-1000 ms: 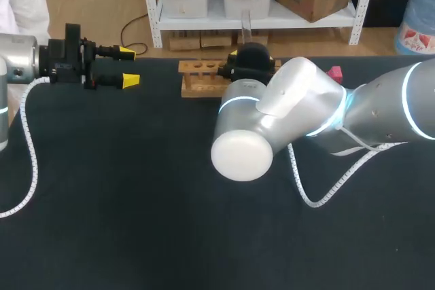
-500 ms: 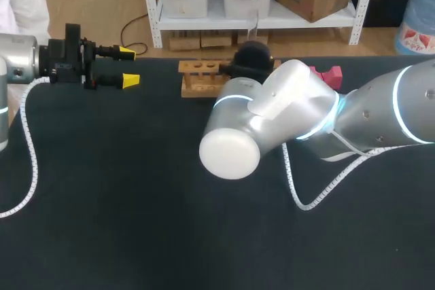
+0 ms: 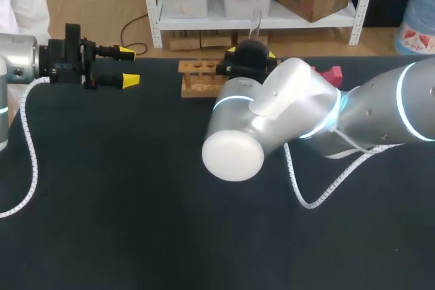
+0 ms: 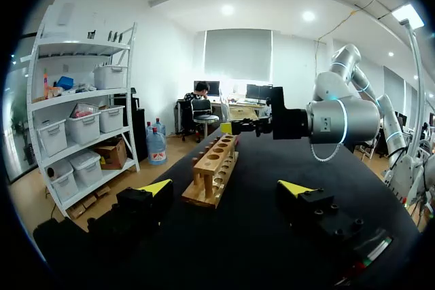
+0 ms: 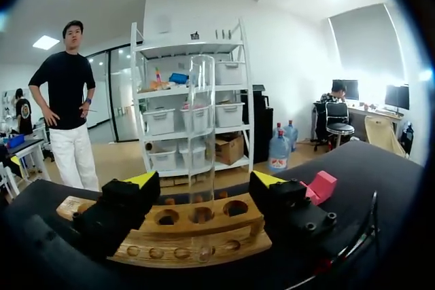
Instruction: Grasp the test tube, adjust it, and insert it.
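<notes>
Our right arm (image 3: 380, 110): smooth silver-grey rounded housings, light-blue glowing rings at the joints, one white round end cap (image 3: 233, 156). Right cable (image 3: 307, 198): white, coiled, running alongside. Our left arm (image 3: 17, 59): matching silver casing. Left cable (image 3: 28, 147): white, coiled. Our left gripper (image 3: 128, 66) and right gripper (image 5: 204, 180): black blocky bodies, yellow wedge tips, round screw recesses in the finger blocks.
</notes>
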`<state>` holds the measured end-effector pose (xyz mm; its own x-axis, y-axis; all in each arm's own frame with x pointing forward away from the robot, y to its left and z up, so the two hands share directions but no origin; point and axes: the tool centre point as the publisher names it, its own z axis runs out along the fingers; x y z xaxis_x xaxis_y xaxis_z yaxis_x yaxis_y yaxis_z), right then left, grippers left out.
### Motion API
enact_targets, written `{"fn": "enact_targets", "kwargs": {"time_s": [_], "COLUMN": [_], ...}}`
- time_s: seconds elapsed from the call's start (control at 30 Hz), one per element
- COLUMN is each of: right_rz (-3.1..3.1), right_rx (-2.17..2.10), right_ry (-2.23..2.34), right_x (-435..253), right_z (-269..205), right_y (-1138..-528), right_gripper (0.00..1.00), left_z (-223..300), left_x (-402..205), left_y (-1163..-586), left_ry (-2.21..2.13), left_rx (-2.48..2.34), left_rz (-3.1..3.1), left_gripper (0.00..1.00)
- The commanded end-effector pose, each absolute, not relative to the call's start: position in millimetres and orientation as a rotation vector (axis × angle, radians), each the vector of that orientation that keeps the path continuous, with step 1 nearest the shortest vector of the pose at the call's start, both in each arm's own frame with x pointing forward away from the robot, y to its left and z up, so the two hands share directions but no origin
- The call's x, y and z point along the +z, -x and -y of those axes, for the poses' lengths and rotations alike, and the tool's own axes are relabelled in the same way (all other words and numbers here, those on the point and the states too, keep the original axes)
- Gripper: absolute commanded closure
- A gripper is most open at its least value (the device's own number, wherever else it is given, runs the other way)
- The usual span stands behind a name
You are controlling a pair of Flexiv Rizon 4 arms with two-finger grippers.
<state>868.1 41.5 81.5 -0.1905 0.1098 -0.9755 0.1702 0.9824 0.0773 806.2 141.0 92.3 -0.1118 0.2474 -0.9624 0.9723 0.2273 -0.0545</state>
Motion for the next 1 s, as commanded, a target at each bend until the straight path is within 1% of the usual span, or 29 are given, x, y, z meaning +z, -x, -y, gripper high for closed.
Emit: {"fn": "enact_targets", "kwargs": {"time_s": [0.03, 0.5, 1.0], "right_rz": [-1.808, -1.971, -2.008], "right_rx": [0.016, 0.286, 0.383], "right_ry": [-0.164, 0.038, 0.066], "right_x": [96, 125, 140], "right_z": [-35, -42, -45], "right_y": [-858, -813, -799], "right_gripper": [0.0, 0.0, 0.0], "left_z": [-141, -141, -141], "left_x": [91, 91, 91], "left_y": [-806, -806, -806], "left_ry": [-1.184, -1.184, -1.184], "left_rx": [-0.967, -0.967, -0.967], "left_rz": [-1.555, -1.555, -1.555], "left_gripper": [0.0, 0.0, 0.0]}}
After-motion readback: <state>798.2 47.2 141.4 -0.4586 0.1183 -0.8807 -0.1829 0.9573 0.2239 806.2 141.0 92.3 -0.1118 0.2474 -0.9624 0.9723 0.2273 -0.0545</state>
